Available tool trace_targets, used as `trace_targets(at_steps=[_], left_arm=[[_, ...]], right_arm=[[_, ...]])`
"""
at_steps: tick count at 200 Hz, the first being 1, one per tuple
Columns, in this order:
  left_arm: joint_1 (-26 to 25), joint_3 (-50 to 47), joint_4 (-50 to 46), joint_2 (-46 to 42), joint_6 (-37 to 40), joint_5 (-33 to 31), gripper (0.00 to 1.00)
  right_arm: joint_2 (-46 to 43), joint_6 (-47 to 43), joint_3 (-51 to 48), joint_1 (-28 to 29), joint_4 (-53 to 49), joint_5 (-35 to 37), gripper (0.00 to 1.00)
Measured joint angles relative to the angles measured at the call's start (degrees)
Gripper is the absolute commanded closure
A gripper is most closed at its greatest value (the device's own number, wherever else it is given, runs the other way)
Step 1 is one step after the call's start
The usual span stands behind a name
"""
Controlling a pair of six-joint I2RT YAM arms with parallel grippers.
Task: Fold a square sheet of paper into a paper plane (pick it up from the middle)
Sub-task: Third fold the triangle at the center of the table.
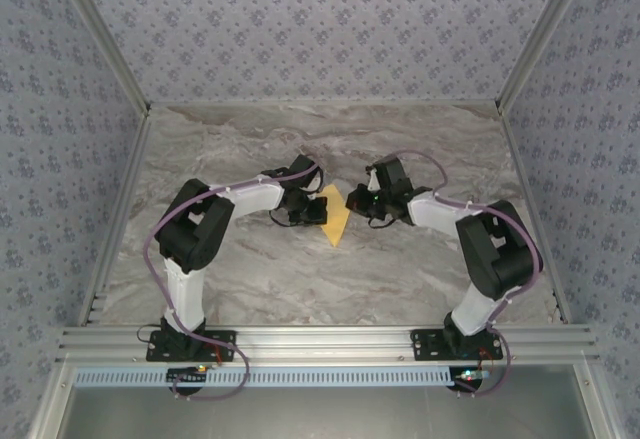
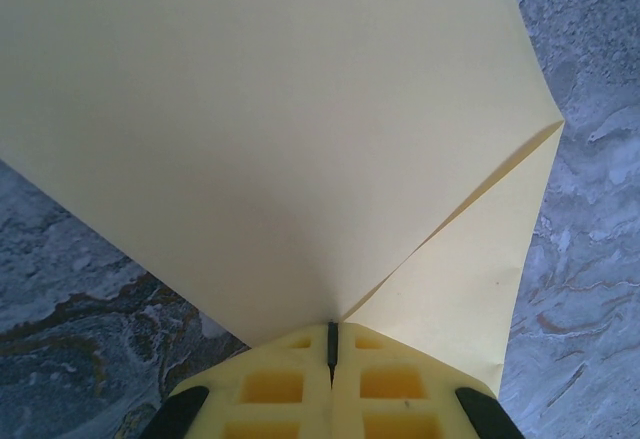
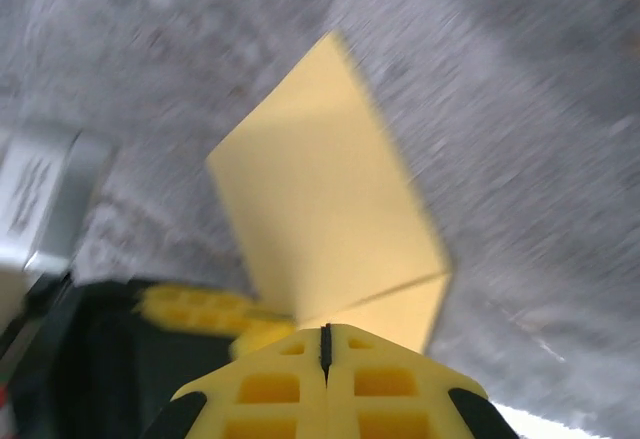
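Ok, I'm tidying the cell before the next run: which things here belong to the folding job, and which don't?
Job: yellow paper sheet, partly folded; left gripper, pinching it; right gripper, shut beside it.
Not the job: marble table; aluminium rail.

Pale yellow paper plane [image 1: 335, 217], grey veined marble table [image 1: 300, 279], blue-grey floral patterned walls [image 1: 320, 29]

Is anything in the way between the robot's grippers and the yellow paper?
No, nothing visible is in the way. The left gripper and the right gripper are both shut, with the yellow paper right at the left one's tips, apparently pinched there.
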Motion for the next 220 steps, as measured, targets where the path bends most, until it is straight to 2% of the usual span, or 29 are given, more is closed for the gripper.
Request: trace_targets(at_steps=[34,80,220], left_arm=[[0.0,0.0,0.0,0.0,-0.1,0.0,1.00],[0.0,0.0,0.1,0.0,-0.4,0.0,1.00],[0.0,0.0,0.1,0.1,-0.6,0.0,1.00]], right_arm=[[-0.4,3.4,-3.7,4.6,1.1,-2.2,1.00],[2.8,6.0,-4.1,6.9,3.8,-3.5,1.00],[3.9,5.7,-6.4,7.8,4.1,-4.0,1.00]])
